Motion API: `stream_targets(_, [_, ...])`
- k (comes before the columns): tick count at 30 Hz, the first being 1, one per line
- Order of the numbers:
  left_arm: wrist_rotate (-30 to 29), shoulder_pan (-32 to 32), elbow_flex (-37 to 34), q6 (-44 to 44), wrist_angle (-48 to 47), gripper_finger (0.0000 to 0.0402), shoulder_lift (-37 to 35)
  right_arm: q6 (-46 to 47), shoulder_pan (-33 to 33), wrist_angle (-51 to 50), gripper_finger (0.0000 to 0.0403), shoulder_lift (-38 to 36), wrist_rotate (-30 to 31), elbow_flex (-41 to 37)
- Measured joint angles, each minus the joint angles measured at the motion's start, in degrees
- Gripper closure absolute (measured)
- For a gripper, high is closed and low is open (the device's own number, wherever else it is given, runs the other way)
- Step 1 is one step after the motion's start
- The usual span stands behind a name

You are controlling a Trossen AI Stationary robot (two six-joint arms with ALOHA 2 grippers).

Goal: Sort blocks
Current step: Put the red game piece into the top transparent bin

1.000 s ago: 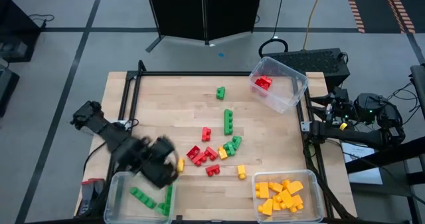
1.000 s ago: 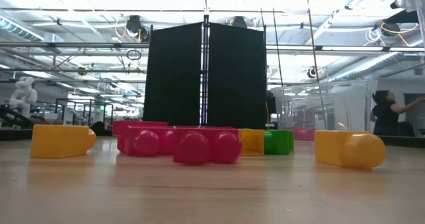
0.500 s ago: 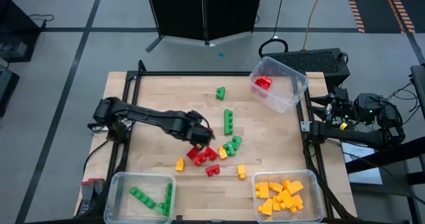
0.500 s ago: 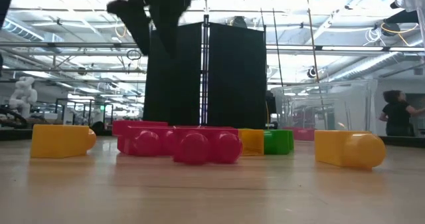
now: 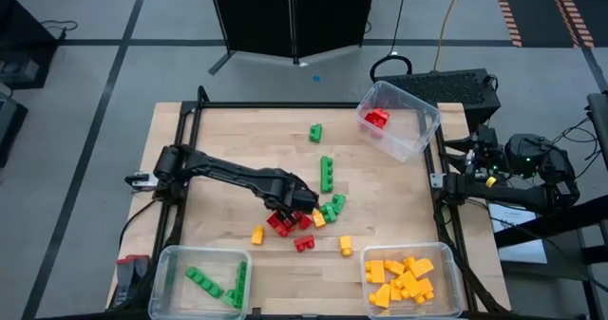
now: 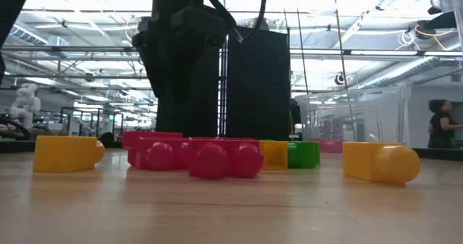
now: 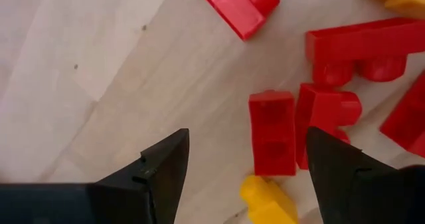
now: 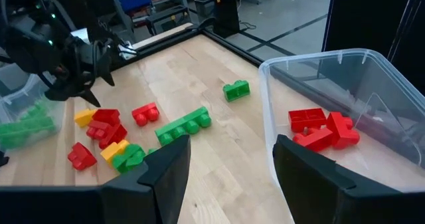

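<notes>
Red studded plastic bricks (image 5: pixel 281 223) clustered mid-table on wooden tabletop (image 5: pixel 237 149), mixed with green (image 5: pixel 332 207) and yellow-orange (image 5: pixel 256 235) bricks; more green bricks in clear plastic bin (image 5: pixel 163 263) at near left corner, yellow-orange in near right bin (image 5: pixel 449 268), red in tilted far right bin (image 5: pixel 426 121); left gripper (image 7: pixel 242 161) low over red cluster, fingers spread, grasping nothing; right gripper (image 8: pixel 229 161) parked beyond right table edge, fingers apart, empty.
</notes>
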Motion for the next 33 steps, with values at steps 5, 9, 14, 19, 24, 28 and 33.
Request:
stream_targets(5, [1.72,-0.09,0.0,-1.5,0.3,0.0162,0.0,0.06,-0.01,-0.51,0.0195,-0.01,0.03,0.0])
stream_targets(9, [1.85,-0.33,-1.29,-1.59,1.5,0.0162,-0.02,0.02,-0.02,-0.51,0.0195,-0.02,0.04,0.0])
stream_targets(14, [3.82,-0.71,-5.16,-3.83,3.66,0.0162,0.02,0.02,0.0,-0.51,0.0195,-0.02,0.08,0.0])
stream_targets(19, [4.51,-1.72,-8.7,-4.51,7.85,0.0162,0.04,0.13,-0.01,-0.51,0.0195,-0.02,0.09,0.0])
stream_targets(24, [3.75,-2.23,-8.68,-4.45,10.36,0.0162,0.02,0.17,-0.02,-0.51,0.0195,-0.02,0.11,0.0])
stream_targets(28, [2.99,-2.24,-8.68,-3.61,12.74,0.0162,0.02,1.1,-0.02,-0.51,0.0195,-0.02,0.11,0.0])
stream_targets(33, [2.01,-1.89,-8.63,-2.44,13.51,0.0162,1.48,1.7,-0.02,-0.51,0.0195,-0.02,0.09,0.0])
